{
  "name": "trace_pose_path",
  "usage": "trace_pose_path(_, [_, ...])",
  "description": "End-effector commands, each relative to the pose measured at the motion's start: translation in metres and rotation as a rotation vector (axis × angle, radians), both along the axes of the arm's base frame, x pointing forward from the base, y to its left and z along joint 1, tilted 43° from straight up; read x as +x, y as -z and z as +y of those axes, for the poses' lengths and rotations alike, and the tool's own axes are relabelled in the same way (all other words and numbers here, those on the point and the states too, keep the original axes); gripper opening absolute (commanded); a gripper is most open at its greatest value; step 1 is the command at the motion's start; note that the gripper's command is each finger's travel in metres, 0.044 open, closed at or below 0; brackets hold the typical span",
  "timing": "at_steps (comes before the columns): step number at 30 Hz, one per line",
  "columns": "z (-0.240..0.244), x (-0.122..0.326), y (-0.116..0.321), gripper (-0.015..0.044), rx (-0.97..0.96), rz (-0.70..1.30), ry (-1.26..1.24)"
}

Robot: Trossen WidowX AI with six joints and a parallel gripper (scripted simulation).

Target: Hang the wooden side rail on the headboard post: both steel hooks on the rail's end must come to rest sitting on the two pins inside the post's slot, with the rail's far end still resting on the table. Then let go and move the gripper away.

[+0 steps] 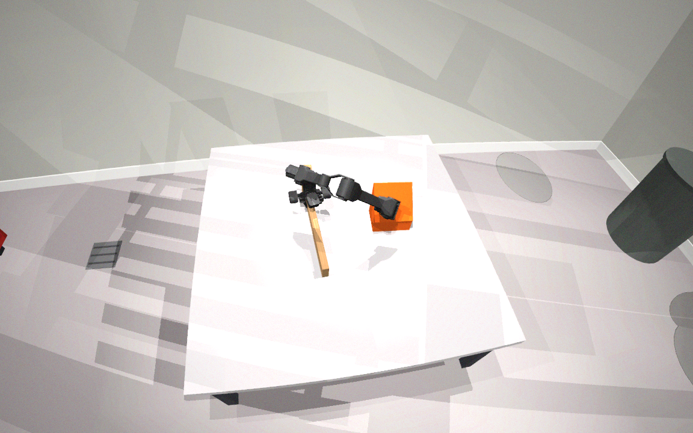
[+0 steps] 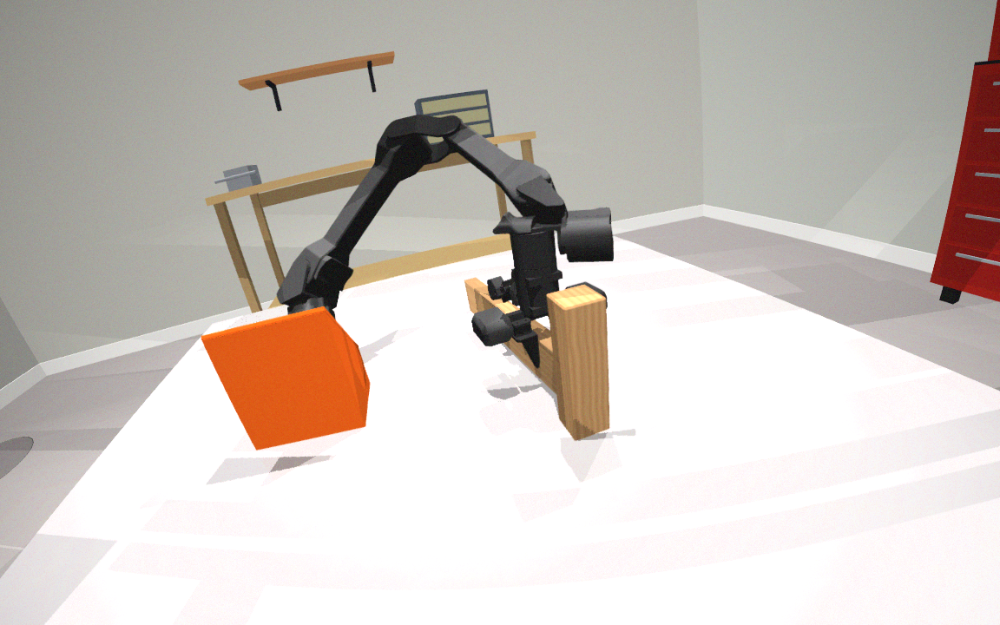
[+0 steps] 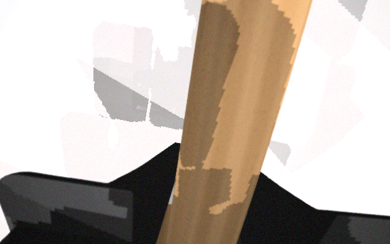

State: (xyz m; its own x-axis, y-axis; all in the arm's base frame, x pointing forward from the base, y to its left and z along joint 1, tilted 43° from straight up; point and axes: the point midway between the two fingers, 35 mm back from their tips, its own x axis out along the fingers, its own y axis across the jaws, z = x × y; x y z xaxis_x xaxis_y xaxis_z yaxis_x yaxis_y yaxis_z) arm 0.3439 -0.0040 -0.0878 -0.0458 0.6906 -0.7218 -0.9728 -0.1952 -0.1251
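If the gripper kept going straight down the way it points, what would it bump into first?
Probably the white tabletop. The gripper points down with its fingers around the wooden rail, though how near the table is stays unclear.

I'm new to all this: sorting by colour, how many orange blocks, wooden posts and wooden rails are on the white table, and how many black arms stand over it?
Orange block: 1
Wooden post: 1
Wooden rail: 1
Black arm: 1
Total: 4
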Motion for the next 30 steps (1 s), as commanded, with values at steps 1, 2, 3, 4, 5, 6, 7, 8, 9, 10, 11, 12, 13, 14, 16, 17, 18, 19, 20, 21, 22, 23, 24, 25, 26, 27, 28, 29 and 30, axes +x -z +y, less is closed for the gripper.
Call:
trace_pose_path(1, [0.000,0.000,0.000,0.0157,0.000,0.000,0.000])
trace_pose_path(2, [0.000,0.000,0.000,0.0184,0.000,0.000,0.000])
trace_pose_path(3, [0.000,0.000,0.000,0.0210,0.000,0.000,0.000])
trace_pose_path(4, [0.000,0.000,0.000,0.0236,0.000,0.000,0.000])
trace_pose_path(5, [0.000,0.000,0.000,0.0263,0.000,0.000,0.000])
trace_pose_path(6, [0.000,0.000,0.000,0.0289,0.000,0.000,0.000])
trace_pose_path(7, [0.000,0.000,0.000,0.0315,0.000,0.000,0.000])
trace_pose_path(8, [-0.002,0.000,-0.002,0.0341,-0.002,0.000,0.000])
trace_pose_path(9, [-0.006,0.001,-0.006,0.0368,-0.004,0.000,0.001])
trace_pose_path(10, [-0.011,0.001,-0.012,0.0394,-0.008,-0.001,0.002])
trace_pose_path(11, [-0.019,0.002,-0.019,0.0420,-0.013,-0.001,0.003])
trace_pose_path(12, [-0.024,0.002,-0.025,0.0440,-0.016,0.000,0.003])
trace_pose_path(13, [-0.026,0.002,-0.028,0.0440,-0.018,0.000,0.004])
trace_pose_path(14, [-0.028,0.002,-0.029,0.0440,-0.019,0.000,0.004])
trace_pose_path(16, [-0.028,0.002,-0.029,0.0440,-0.019,0.000,0.004])
trace_pose_path(17, [-0.028,0.002,-0.029,0.0440,-0.019,0.000,0.004])
trace_pose_path(18, [-0.028,0.002,-0.029,0.0440,-0.019,0.000,0.004])
trace_pose_path(19, [-0.028,0.002,-0.029,0.0440,-0.019,0.000,0.004])
trace_pose_path(20, [-0.028,0.002,-0.029,0.0440,-0.019,0.000,0.004])
trace_pose_path(21, [-0.028,0.002,-0.029,0.0440,-0.019,0.000,0.004])
trace_pose_path(22, [-0.028,0.002,-0.029,0.0440,-0.019,0.000,0.004])
trace_pose_path(23, [-0.028,0.002,-0.029,0.0440,-0.019,0.000,0.004])
trace_pose_path(24, [-0.028,0.002,-0.029,0.0440,-0.019,0.000,0.004])
trace_pose_path(25, [-0.028,0.002,-0.029,0.0440,-0.019,0.000,0.004])
trace_pose_path(26, [-0.026,0.001,-0.031,0.0440,-0.019,0.000,0.004])
trace_pose_path(27, [-0.023,0.001,-0.034,0.0440,-0.018,0.000,0.004])
trace_pose_path(28, [-0.019,0.000,-0.037,0.0440,-0.018,0.000,0.004])
trace_pose_path(29, [-0.013,-0.001,-0.043,0.0440,-0.018,0.000,0.004])
trace_pose_path(30, [-0.008,-0.002,-0.048,0.0440,-0.017,0.001,0.004])
